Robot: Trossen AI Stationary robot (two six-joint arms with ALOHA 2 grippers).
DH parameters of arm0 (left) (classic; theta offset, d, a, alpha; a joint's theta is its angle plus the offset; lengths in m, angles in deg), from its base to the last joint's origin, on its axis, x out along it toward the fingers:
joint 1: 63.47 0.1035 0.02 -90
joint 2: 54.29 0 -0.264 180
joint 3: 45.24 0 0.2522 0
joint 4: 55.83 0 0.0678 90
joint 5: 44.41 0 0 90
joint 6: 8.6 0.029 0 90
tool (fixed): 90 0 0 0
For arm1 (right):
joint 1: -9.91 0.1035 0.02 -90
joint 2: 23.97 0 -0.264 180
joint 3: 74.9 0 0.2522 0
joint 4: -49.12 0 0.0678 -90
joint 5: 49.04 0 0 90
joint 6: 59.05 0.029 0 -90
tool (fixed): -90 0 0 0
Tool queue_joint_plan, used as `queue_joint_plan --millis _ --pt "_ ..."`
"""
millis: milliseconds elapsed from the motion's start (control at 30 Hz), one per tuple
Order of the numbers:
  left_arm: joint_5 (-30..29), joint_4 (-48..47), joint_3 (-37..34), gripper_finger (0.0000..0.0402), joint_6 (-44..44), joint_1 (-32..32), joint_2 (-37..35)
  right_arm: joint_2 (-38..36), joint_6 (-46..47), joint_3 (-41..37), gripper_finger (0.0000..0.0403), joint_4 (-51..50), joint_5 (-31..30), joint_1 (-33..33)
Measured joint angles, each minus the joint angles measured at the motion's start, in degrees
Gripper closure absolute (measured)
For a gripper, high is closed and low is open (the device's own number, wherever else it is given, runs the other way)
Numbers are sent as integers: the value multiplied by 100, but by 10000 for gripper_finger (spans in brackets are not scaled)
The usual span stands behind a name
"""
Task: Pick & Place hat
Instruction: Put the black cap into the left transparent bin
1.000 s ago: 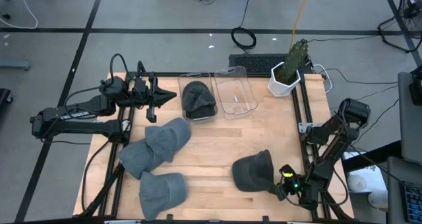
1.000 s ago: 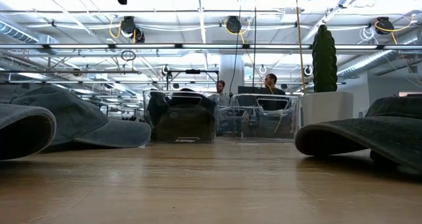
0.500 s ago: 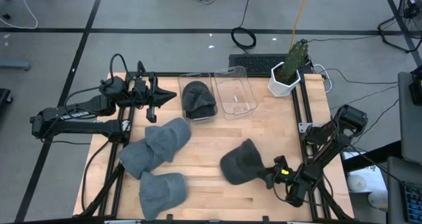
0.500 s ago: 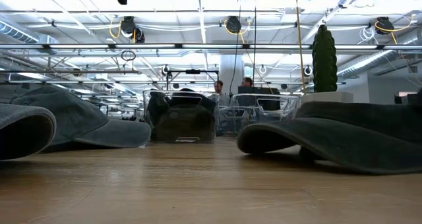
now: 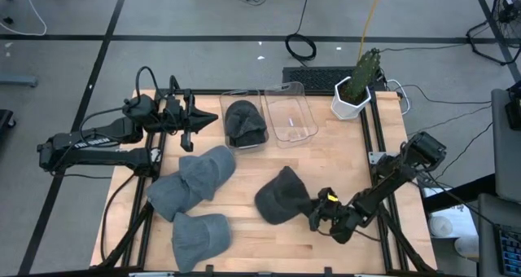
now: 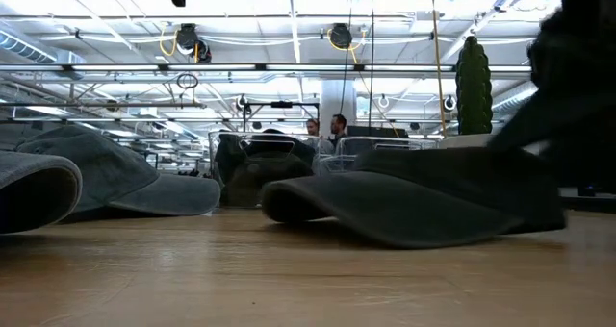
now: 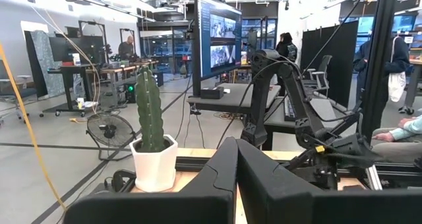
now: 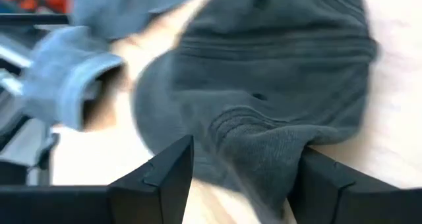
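Right hand (image 5: 313, 217): half open around the edge of the dark cap (image 5: 279, 202), now pushed further toward the counter's (image 5: 326, 159) centre than a second ago.
Left hand (image 5: 213, 118): closed, unmoved beside the bin (image 5: 244, 124).
Hidden: in the low view the cap blocks the bins behind.

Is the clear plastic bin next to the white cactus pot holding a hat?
No. From above, that clear plastic bin beside the white cactus pot is empty; the dark hat sits in the neighbouring bin.

You've got five hats: three grey ones (image 5: 199, 173) (image 5: 169, 197) (image 5: 198, 236) around 8 o'clock, a dark one (image 5: 279, 200) near 5, another (image 5: 244, 120) in a bin. Two clear bins (image 5: 231, 98) (image 5: 291, 114) at 12, one cactus pot (image 5: 352, 98) at 1.
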Motion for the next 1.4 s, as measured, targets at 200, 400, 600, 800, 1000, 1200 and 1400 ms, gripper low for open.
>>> queue_joint_plan --millis 200,400,600,800,1000,1200,1400 --pt "0 0 0 394 0 0 0 -2 -1673 4 226 1350 664 -366" --pt "0 0 0 394 0 0 0 -2 -3078 4 386 1843 1320 -889" --pt "0 0 0 394 0 0 0 -2 -4650 4 402 3445 2010 -1326" --pt "0 0 0 394 0 0 0 -11 -6145 4 402 5141 2858 -1362" --pt "0 0 0 394 0 0 0 -416 -6741 4 403 5114 3125 -1544" --pt "0 0 0 394 0 0 0 -1158 -7249 2 403 5016 3873 -2014" --pt "0 488 -2 394 -53 0 0 -1962 -8411 4 403 4578 4028 -2370"
